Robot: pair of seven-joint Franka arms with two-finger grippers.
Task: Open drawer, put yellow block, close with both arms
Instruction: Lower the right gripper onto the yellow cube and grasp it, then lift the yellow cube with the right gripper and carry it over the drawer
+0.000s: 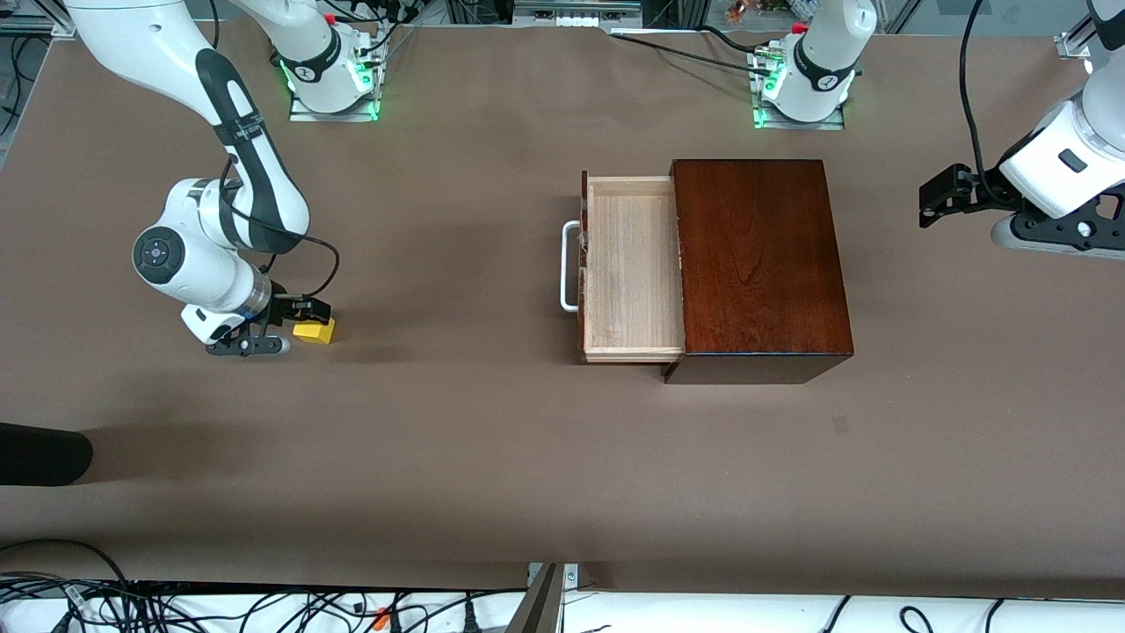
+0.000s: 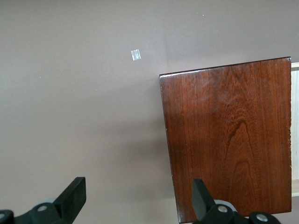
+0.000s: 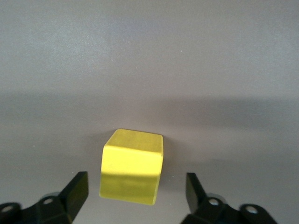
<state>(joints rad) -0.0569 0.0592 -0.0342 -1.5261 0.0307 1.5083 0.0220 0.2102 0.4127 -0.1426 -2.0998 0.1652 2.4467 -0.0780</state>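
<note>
I can't read any text, label, brand or number from where I sit. There is a small band of print on the black strip of the right arm (image 1: 235, 132), and a round dark mark on the collar above each green-lit base (image 1: 333, 83), but the characters are too small for me to make out. The dark wooden box (image 1: 756, 255), its drawer (image 1: 631, 268) and the yellow block (image 1: 315, 331) carry no lettering that I can see in any view. A small pale square of tape (image 2: 136, 54) lies on the brown table cover (image 1: 492, 440); it looks blank to me.
</note>
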